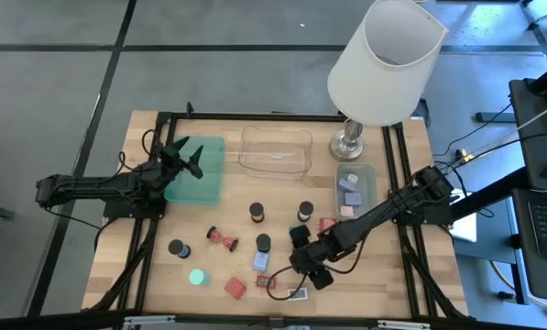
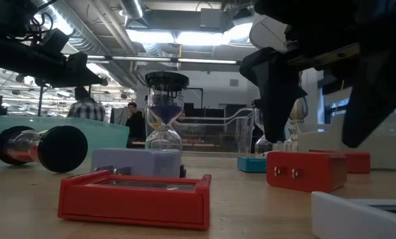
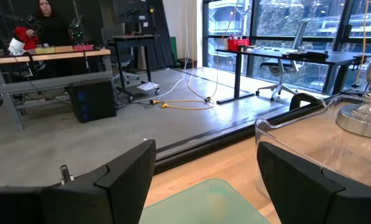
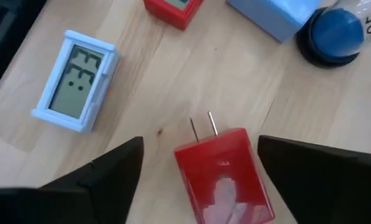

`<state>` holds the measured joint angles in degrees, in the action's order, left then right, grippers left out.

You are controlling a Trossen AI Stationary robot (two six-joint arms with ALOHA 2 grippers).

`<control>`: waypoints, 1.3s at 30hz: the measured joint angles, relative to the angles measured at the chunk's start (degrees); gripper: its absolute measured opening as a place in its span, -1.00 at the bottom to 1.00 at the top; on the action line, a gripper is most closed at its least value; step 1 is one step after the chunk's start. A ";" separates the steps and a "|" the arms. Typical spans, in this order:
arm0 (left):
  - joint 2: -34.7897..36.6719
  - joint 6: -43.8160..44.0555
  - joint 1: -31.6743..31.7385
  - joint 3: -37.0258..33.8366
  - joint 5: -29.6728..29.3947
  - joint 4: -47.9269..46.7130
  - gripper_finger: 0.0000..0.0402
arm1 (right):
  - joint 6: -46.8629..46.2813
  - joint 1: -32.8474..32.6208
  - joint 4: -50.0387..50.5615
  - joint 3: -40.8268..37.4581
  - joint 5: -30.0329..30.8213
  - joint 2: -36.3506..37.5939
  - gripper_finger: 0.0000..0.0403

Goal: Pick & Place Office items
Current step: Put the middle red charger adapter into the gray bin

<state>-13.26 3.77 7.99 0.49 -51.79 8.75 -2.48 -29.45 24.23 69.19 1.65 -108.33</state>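
Left gripper (image 1: 189, 158) idles spread open over the green tray (image 1: 198, 179). Right gripper (image 4: 197, 163) is the busy one, low at the table's near edge, fingers wide open with the red plug (image 4: 224, 175) sitting between them, 2 prongs pointing away. I'd drop straight down, keep it centred, and pinch the flat sides, not the prongs.

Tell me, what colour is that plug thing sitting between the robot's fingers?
Red, with two metal prongs. The plug shows best in the right wrist view, between the right gripper's open fingers.
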 joint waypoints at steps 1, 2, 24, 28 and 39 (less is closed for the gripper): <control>0.00 0.00 -0.01 0.02 0.00 0.00 0.39 | 0.01 0.01 0.28 0.00 0.52 0.00 0.69; 0.00 0.00 -0.01 0.01 0.01 0.00 0.39 | 0.03 0.09 0.52 0.00 0.91 0.00 0.73; 0.00 0.00 -0.02 0.00 0.02 0.00 0.39 | -1.61 1.54 2.34 0.11 0.17 -4.57 0.83; -0.01 0.00 -0.01 0.02 0.01 0.00 0.39 | -4.29 1.99 2.71 0.11 0.00 -4.44 0.72; -0.02 0.00 -0.02 0.01 0.00 0.00 0.39 | -10.23 2.27 9.58 3.60 0.52 -4.31 0.07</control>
<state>-13.27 3.77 7.97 0.50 -51.79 8.75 -12.72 -27.18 33.80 72.79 2.17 -112.65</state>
